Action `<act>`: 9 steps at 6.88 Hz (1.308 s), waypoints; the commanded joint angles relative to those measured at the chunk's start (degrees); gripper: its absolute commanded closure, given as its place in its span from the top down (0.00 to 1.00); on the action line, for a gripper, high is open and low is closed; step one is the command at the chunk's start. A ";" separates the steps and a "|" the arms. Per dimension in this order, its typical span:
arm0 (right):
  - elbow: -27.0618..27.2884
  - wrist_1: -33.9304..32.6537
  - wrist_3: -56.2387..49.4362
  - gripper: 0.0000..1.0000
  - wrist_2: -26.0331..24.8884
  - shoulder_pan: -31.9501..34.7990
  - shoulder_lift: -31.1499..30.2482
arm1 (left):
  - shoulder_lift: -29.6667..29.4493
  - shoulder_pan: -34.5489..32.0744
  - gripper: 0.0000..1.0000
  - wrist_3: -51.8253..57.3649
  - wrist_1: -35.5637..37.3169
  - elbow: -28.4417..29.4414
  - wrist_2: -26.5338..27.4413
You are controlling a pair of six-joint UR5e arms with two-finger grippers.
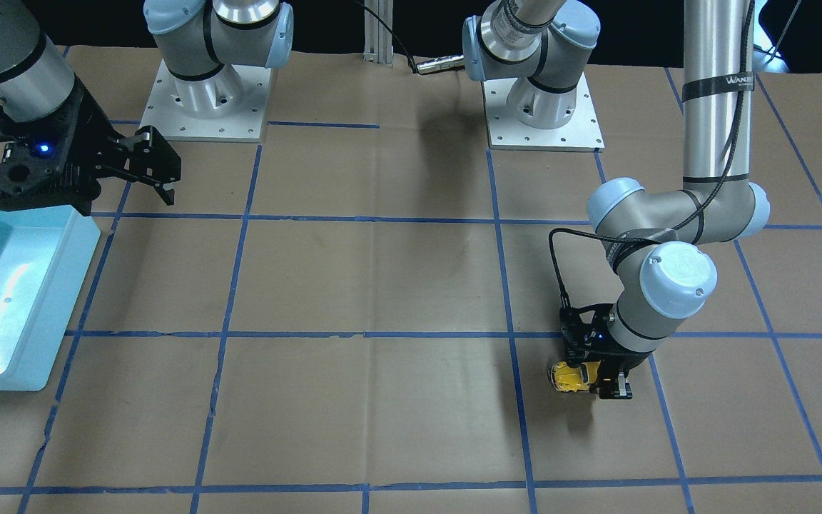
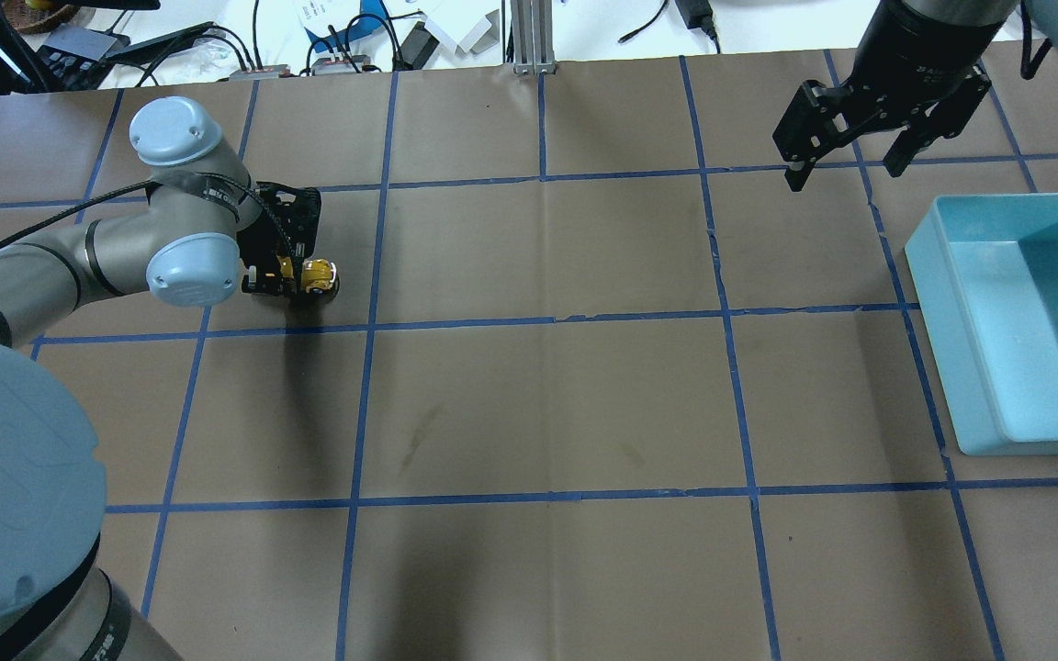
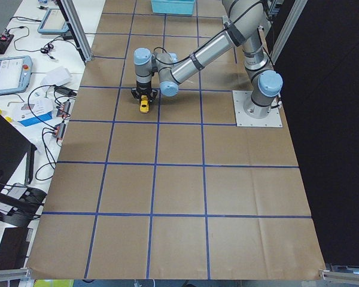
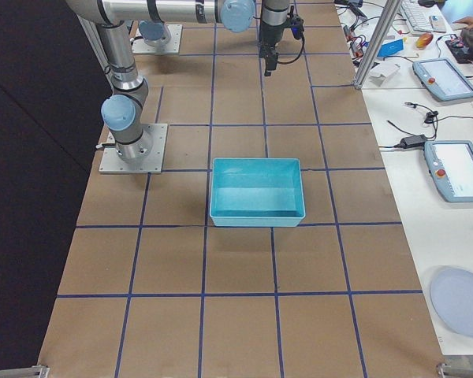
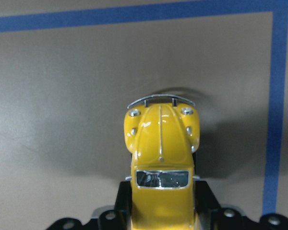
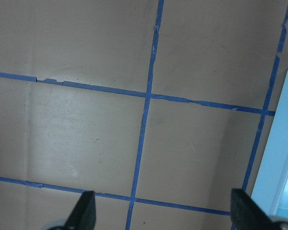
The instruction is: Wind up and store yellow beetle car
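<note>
The yellow beetle car (image 2: 316,274) is held between the fingers of my left gripper (image 2: 295,281), low over the brown table on the left side. I cannot tell whether its wheels touch the paper. In the left wrist view the car (image 5: 161,153) points away from the camera, with its silver bumper at the far end. It also shows in the front-facing view (image 1: 572,376) and in the exterior left view (image 3: 143,106). My right gripper (image 2: 846,174) is open and empty, hovering at the far right near the teal bin (image 2: 944,303).
The teal bin (image 1: 61,285) is open-topped, holds nothing that I can see, and sits on the table's right side; its rim shows in the right wrist view (image 6: 284,158). Blue tape lines grid the brown paper. Cables and devices lie beyond the far edge.
</note>
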 commanded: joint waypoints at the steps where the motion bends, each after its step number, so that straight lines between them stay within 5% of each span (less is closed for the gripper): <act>1: 0.00 0.06 0.00 1.00 0.00 0.00 0.00 | -0.03 0.11 0.01 0.00 0.00 -0.04 0.05; 9: 0.00 0.06 0.00 1.00 0.00 0.00 0.00 | 0.32 2.04 0.01 0.62 1.76 -1.01 -0.04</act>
